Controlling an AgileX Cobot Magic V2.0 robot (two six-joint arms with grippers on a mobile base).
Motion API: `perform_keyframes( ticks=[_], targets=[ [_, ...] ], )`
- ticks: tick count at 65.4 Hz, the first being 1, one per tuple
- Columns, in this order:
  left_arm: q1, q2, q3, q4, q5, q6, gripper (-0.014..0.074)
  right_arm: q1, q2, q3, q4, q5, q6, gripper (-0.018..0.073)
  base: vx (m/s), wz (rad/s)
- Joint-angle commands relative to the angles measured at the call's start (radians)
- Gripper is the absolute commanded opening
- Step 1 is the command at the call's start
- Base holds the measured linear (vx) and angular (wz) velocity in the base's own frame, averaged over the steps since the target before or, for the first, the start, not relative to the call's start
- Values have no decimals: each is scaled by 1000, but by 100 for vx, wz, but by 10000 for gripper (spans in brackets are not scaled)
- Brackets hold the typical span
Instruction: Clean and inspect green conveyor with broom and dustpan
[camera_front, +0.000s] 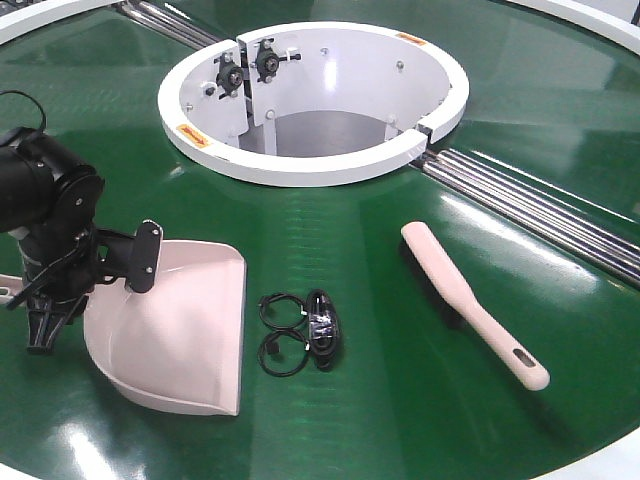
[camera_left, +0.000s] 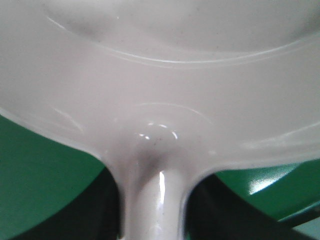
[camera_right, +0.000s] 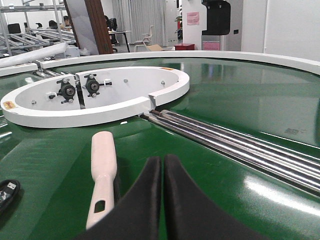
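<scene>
Front view places the dustpan (camera_front: 185, 330) left on the conveyor (camera_front: 400, 420), the broom (camera_front: 470, 300) well apart at right. Left wrist alone shows the left gripper (camera_left: 155, 217) clamped on the dustpan handle — right wrist shows the right gripper (camera_right: 162, 160) pressed together, beside the broom

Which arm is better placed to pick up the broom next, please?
Right. The right gripper, shut and empty, faces the handle of the broom; the left gripper holds the dustpan.
</scene>
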Motion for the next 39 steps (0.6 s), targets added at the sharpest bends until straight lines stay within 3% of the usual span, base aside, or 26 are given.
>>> perform_keyframes(
  ticks=[1,39],
  targets=[
    [-7,-43,-26,12,-20,-12,-6,-1,-11,3,-7,-70,-1,-9,0,0],
    [-7,-43,-26,12,-20,-12,-6,-1,-11,3,-7,-70,-1,-9,0,0]
  ],
)
